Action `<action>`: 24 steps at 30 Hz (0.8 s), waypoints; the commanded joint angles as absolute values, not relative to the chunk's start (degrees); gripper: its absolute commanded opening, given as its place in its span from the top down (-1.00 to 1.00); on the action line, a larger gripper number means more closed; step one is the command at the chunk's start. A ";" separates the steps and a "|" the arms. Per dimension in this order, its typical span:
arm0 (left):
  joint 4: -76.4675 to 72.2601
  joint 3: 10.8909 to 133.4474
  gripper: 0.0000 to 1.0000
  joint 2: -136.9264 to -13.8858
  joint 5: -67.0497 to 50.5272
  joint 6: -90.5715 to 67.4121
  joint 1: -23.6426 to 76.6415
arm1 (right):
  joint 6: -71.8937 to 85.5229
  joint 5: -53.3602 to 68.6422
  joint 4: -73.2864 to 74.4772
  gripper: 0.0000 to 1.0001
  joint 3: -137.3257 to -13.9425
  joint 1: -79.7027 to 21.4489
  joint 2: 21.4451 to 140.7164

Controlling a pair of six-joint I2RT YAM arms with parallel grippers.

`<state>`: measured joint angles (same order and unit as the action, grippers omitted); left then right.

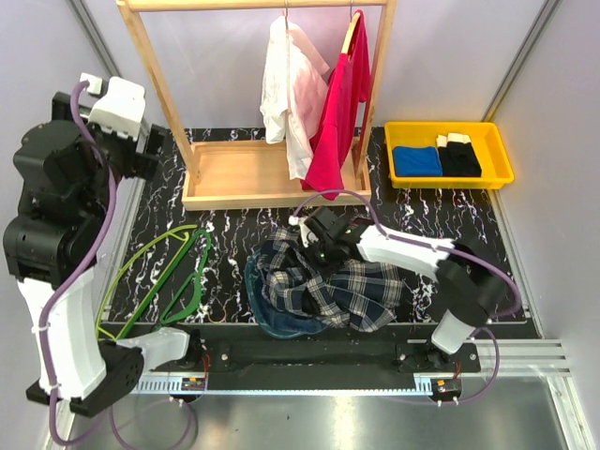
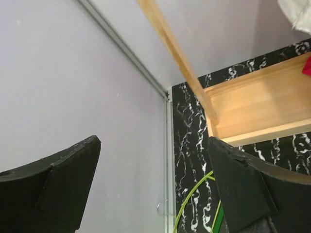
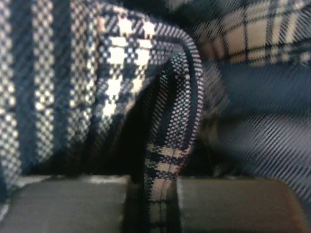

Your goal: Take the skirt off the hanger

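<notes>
plaid garment (image 1: pixel 328 281): crumpled heap, dark blue and white checks, sitting near the front middle of the tabletop (image 1: pixel 459 217), which is black with white marbling.
right tool (image 1: pixel 315 240): down near the middle of that heap. In the wrist view the fingers (image 3: pixel 63 204) are almost closed, pinching a narrow fold of the plaid cloth between them.
green hangers (image 1: pixel 178 272): a couple of plastic ones lying flat, left of the heap and not touching it.
left tool (image 2: pixel 155 189): up in the air on the far left, well apart from any clothes. The fingers are spread wide with nothing in between, just the wall and a corner of the rack behind them.
wooden rack (image 1: pixel 234 178): stands at the far middle, with a flat base tray and a rail across the top.
shirt (image 1: pixel 286 89): white with a bit of pink, hanging off the rail and drooping down to just above the base.
hanger (image 1: pixel 285 13): honestly I only see a thin hook over the rail. The rest is buried in the shirt.
red shirt (image 1: pixel 339 117): hangs just right of the white shirt, and they're touching.
yellow bin (image 1: pixel 450 129): far right, with folded blue and black stuff inside.
</notes>
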<state>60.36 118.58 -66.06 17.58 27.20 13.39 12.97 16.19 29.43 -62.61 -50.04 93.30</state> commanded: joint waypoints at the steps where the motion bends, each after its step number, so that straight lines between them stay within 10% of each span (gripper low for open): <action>1: 63.10 123.13 -0.98 -69.52 13.54 23.91 13.18 | 13.45 20.40 30.67 -0.17 -59.94 -50.80 99.85; 2: 63.02 122.96 -0.98 -69.52 13.27 23.82 13.18 | 13.53 19.26 30.50 -0.89 -59.77 -50.89 98.89; 3: 63.02 122.78 -0.98 -69.35 13.18 23.64 13.18 | 13.54 16.29 30.67 -0.99 -59.85 -50.71 97.40; 18: 61.87 126.03 -0.98 -71.72 8.44 20.31 13.18 | 8.44 -13.70 50.70 -0.99 -87.26 -49.04 82.26; 24: 61.09 124.90 -0.98 -71.54 8.87 21.62 13.18 | 19.40 7.94 46.96 -0.99 -88.96 -49.04 77.53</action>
<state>63.40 124.42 -71.72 10.09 22.63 13.39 11.90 -6.70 46.76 -88.92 -49.10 80.93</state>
